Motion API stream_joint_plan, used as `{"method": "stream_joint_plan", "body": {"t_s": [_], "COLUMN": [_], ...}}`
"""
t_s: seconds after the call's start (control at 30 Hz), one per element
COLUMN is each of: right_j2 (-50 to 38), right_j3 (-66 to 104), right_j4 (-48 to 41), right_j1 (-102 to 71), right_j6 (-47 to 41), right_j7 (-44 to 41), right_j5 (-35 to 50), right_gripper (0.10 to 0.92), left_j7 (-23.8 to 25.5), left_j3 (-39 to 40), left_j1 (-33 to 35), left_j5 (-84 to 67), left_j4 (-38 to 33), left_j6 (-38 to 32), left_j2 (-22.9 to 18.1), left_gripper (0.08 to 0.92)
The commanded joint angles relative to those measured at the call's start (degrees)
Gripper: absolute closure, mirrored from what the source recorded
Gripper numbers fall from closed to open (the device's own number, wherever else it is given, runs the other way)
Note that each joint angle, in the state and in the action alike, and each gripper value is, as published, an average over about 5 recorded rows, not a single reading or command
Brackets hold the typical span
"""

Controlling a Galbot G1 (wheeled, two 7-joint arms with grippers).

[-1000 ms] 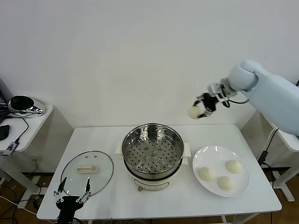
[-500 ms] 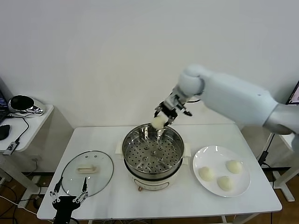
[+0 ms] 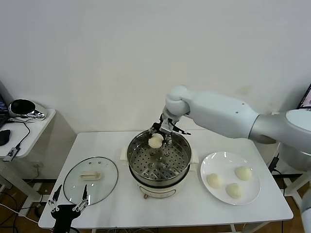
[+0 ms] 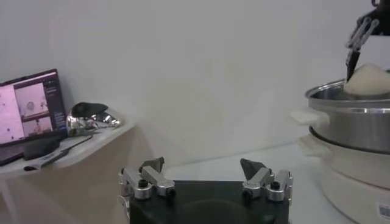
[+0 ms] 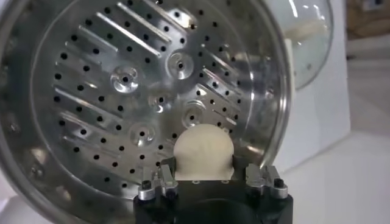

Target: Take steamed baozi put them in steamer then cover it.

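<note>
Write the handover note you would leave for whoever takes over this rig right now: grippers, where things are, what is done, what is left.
Right gripper: shut on one baozi, over the far side of the steamer tray.
Left gripper: open, idle at the table's near edge by the cover.
Plate, beside the steamer: three baozi.
Cover: flat on the table, on the steamer's other side.
Done: none released in the steamer yet.
Left: release this one, move the other three, put on the cover.

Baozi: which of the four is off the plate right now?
The baozi held in the right gripper jaws over the back of the steamer tray. The other three baozi lie on the white plate.
</note>
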Motion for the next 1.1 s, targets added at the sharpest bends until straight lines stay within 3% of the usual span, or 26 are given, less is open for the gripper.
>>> {"method": "stream_joint_plan", "body": {"t_s": [0.03, 0.33, 0.53, 0.63, 0.7, 0.9, 1.1], "right_j2": [1.7, 2.1, 1.6, -0.3, -3.0, -16.7, -32.2], "right_j3": [-0.4, 0.6, 0.6, -0.5, -1.8, -5.6, -7.7], "right_j4": [-3.6, -7.0, -5.5, -1.6, 3.2, 21.6, 35.2], "right_j1": [-1.4, -2.8, -1.8, 1.6, 5.3, 15.4, 20.4], "right_j6": [6.2, 7.9, 7.2, 3.5, -4.0, -38.2, -54.8], "right_j7": [1.7, 2.6, 2.4, 0.4, -1.9, -4.7, -2.4], "right_j5": [-6.5, -8.0, -2.7, 4.6, 11.9, 28.5, 34.0], "right_gripper": [0.44, 0.409, 0.264, 0.214, 0.206, 0.203, 0.203], "left_j7": [0.0, 0.0, 0.0, 0.0, 0.0, 0.0, 0.1], "left_j3": [-0.1, -0.1, -0.1, -0.1, -0.2, -0.2, 0.1], "left_j1": [-0.1, -0.1, 0.0, 0.0, 0.0, -0.1, -0.5], "left_j5": [0.0, 0.1, 0.1, 0.1, 0.1, -0.1, -0.1], "left_j4": [0.0, -0.1, -0.2, -0.4, -0.6, -0.9, -1.1], "left_j6": [-0.1, -0.1, -0.1, -0.1, 0.0, -0.1, -0.1], "left_j2": [0.0, -0.1, -0.4, -0.4, -0.3, 0.3, 1.2], "left_gripper": [0.177, 0.177, 0.177, 0.177, 0.177, 0.177, 0.177]}}
